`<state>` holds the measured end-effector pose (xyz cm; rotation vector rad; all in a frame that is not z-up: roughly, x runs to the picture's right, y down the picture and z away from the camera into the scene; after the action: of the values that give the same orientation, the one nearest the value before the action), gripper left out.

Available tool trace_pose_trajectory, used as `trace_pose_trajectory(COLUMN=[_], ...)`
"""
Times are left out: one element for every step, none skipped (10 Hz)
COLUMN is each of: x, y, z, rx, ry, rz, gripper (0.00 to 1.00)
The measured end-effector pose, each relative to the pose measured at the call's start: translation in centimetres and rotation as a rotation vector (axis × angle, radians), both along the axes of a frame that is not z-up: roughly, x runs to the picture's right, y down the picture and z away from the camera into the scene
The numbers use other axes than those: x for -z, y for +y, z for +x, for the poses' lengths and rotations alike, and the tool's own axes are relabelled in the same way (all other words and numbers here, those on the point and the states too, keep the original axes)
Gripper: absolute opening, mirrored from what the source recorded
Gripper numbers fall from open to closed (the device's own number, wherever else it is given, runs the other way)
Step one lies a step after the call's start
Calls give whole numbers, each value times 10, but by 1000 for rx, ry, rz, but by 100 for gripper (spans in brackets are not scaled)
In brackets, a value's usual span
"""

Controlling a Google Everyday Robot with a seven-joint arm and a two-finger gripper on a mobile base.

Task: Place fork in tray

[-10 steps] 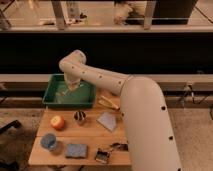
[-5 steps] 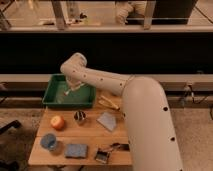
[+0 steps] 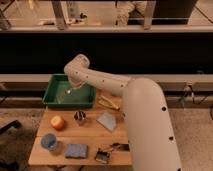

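Fork (image 3: pixel 68 92): small pale sliver over the floor of the green tray (image 3: pixel 54 101), roughly tray centre, left of frame centre. Can't tell if it's lying on the bottom or hanging just above it. Gripper (image 3: pixel 72 88) sits right at the fork's upper end, inside the tray outline, below the arm's wrist joint; whether it is clamped on the fork or apart, cannot tell.

White arm (image 3: pixel 142 112) sweeps in from lower right, covering the tray's right rear corner.

Tray is at the back left of the wooden table (image 3: pixel 87 132). Yellowish sticks (image 3: pixel 108 101) just right of the tray. In front: orange fruit (image 3: pixel 58 122), small dark cup (image 3: pixel 80 117), grey cloth (image 3: pixel 107 120). Front row: blue cup (image 3: pixel 48 141), blue sponge (image 3: pixel 76 150), black-handled brush (image 3: pixel 111 151).
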<state>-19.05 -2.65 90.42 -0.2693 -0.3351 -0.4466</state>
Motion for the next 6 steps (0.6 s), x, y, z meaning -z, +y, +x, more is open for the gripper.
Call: trace_pose_trajectory(x=[-3, -6, -9, -11, -13, -14], y=[-2, -4, -6, -7, -9, -10], z=[-1, -1, -2, -3, -4, -5], rx=[-4, -5, -2, 2, 7, 12], ry=[-8, -13, -17, -19, -22, -23], rz=[7, 14, 24, 29, 38, 43], gripper=[0, 0, 0, 0, 0, 0])
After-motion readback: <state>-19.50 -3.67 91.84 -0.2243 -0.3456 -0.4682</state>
